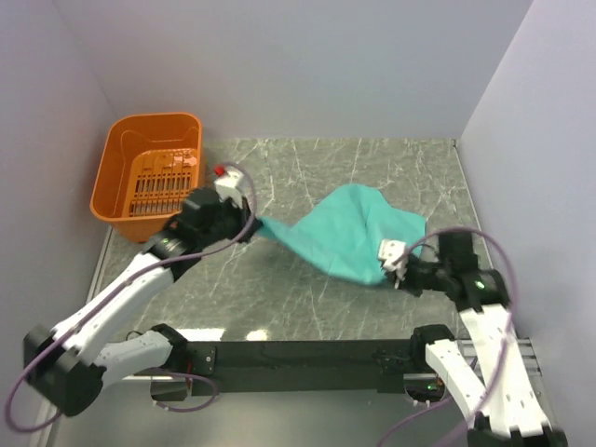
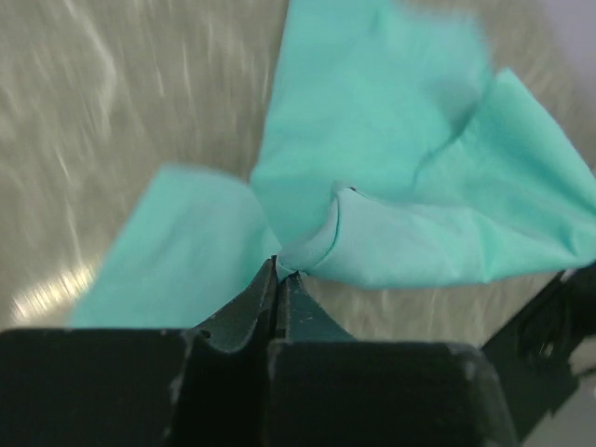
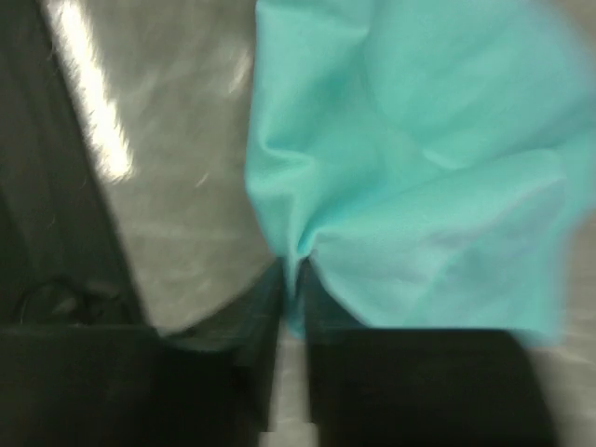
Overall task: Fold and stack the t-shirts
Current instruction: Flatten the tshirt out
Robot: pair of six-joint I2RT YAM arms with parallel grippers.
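Between the tightly closed fingers of the left gripper a fold of the t-shirt is pinched. Another edge is clamped likewise by the right gripper. The shirt is stretched between them, toward the table's right edge.

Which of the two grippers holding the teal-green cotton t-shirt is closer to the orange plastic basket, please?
The left gripper: it pinches the teal-green cotton t-shirt beside the orange plastic basket; the right gripper grips the shirt's opposite end.
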